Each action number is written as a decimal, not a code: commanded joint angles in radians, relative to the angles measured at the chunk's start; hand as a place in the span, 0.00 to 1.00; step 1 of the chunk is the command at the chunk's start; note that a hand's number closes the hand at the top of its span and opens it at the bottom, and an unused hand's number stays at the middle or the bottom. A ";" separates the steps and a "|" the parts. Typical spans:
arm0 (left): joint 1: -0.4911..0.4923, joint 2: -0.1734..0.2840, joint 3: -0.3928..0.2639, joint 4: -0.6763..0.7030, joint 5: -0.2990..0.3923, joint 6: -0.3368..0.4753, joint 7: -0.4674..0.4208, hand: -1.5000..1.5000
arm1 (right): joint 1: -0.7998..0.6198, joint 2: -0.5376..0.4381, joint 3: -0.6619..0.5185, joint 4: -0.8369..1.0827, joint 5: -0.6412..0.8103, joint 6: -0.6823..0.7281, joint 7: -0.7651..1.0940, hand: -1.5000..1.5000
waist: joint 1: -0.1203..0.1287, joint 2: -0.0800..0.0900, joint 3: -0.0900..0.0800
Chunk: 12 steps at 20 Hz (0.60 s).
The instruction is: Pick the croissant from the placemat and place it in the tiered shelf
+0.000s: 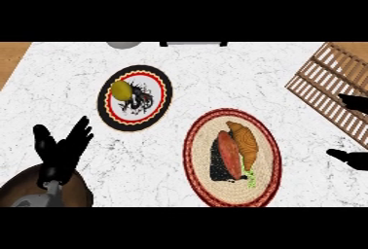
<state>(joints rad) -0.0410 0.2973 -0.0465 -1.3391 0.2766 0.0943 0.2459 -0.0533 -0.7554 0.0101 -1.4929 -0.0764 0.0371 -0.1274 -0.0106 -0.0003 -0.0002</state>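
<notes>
Croissant (245,141) lies on the woven placemat (201,165), just right of the counter's centre, its golden-brown body running lengthwise and untouched by either hand. Against its left side you have a reddish, sausage-shaped piece of food (229,154) lying over a dark, speckled slab, with a small sprig of green at the lower end. The placemat is an oval of pale weave with a dark red border, resting on the white marbled counter (215,78). To the upper left sits a plate (159,109) with a black and red rim, carrying a yellow-green round fruit (121,90) on its left part. At the upper right corner you find the tiered shelf (323,82), a slatted wooden rack set at an angle. Your right hand (352,158) shows at the right edge as dark finger shapes spread wide apart, holding nothing, well clear of the croissant. Your left hand (61,146) rests at the lower left, fingers straight and pointing upward, empty.
</notes>
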 commanded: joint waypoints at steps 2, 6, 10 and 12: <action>0.007 0.016 0.013 -0.007 -0.006 -0.007 0.032 0.50 | 0.054 -0.076 0.026 -0.223 -0.022 0.119 0.171 0.00 | 0.000 -0.004 -0.001; 0.045 -0.001 -0.005 -0.052 -0.017 -0.010 0.018 0.50 | 0.024 -0.084 0.087 -0.369 -0.002 0.142 0.379 0.00 | 0.011 -0.004 -0.002; -0.003 -0.009 -0.003 -0.041 -0.024 0.003 0.063 0.50 | -0.051 -0.046 0.180 -0.500 0.083 0.090 0.656 0.00 | 0.014 -0.003 -0.002; -0.005 -0.004 0.009 0.012 -0.015 -0.035 0.018 0.50 | -0.138 -0.012 0.241 -0.522 0.125 0.072 0.821 0.00 | 0.022 -0.001 -0.003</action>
<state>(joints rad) -0.0513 0.2786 -0.0505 -1.3385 0.2506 0.0875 0.2612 -0.1121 -0.7982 0.1727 -1.9112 -0.0064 0.1333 0.4423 0.0030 -0.0020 -0.0015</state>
